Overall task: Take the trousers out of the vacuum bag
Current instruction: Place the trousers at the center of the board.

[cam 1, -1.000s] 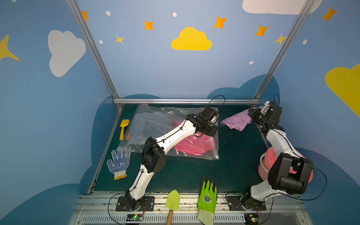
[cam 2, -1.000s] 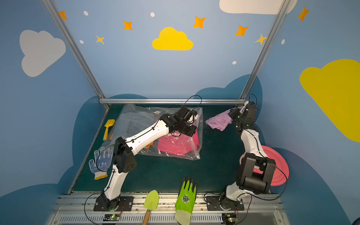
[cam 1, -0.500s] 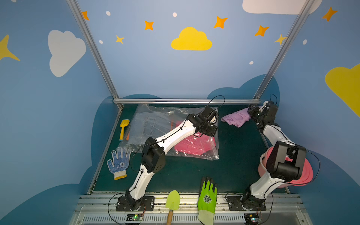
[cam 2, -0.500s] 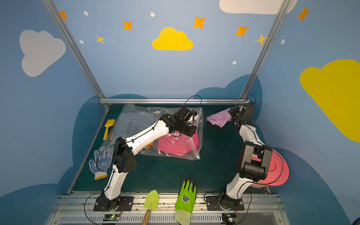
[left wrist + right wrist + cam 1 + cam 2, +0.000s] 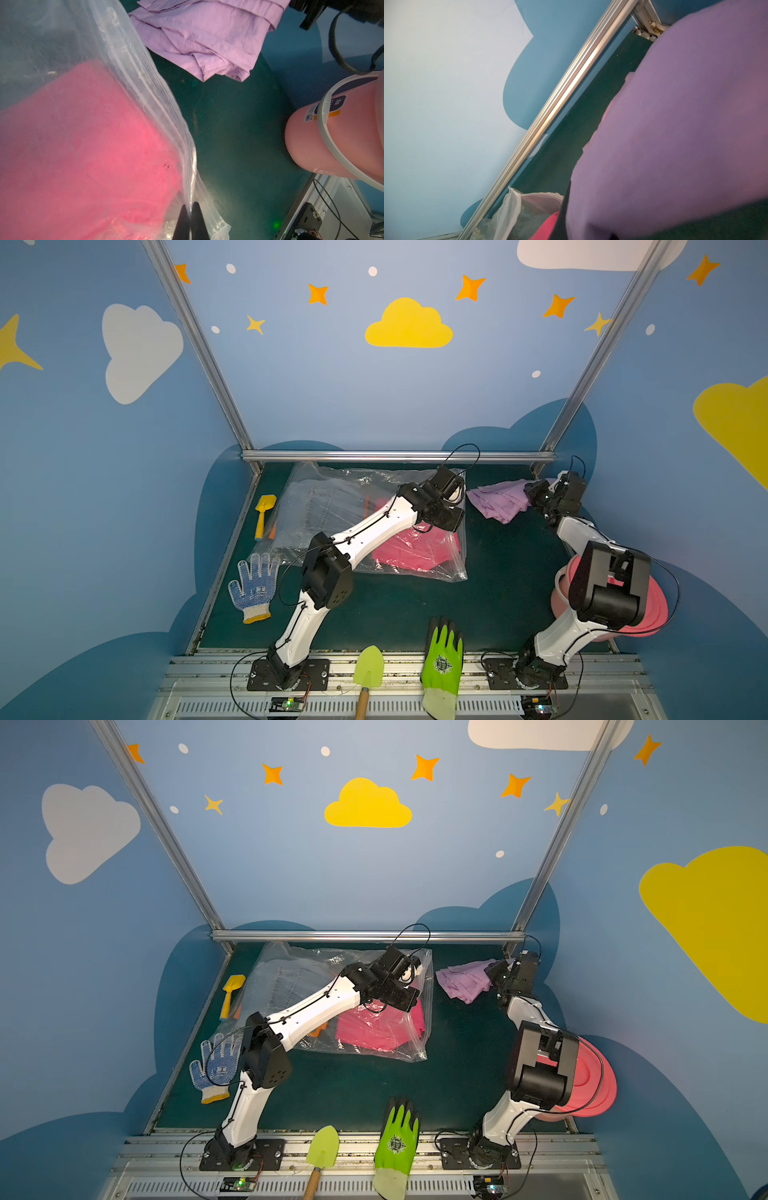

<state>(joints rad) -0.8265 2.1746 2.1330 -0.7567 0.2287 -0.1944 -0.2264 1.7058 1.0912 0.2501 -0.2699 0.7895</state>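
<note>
The vacuum bag (image 5: pixel 353 479) lies across the far half of the mat (image 5: pixel 415 614), with the hot pink trousers (image 5: pixel 415 549) and the denim trousers (image 5: pixel 320 506) inside it. The lilac trousers (image 5: pixel 498 499) are out, beside the bag's mouth near the far right corner. My right gripper (image 5: pixel 533 492) is clenched on one end of them.

I judge this the carry-off step. Next I set them down beside the bag, let go, then go back for the pink pair.

Only the left wrist view shows my left gripper (image 5: pixel 190 208) pinched tight on the zip edge (image 5: pixel 145 68). The right wrist view is mostly lilac cloth.
</note>
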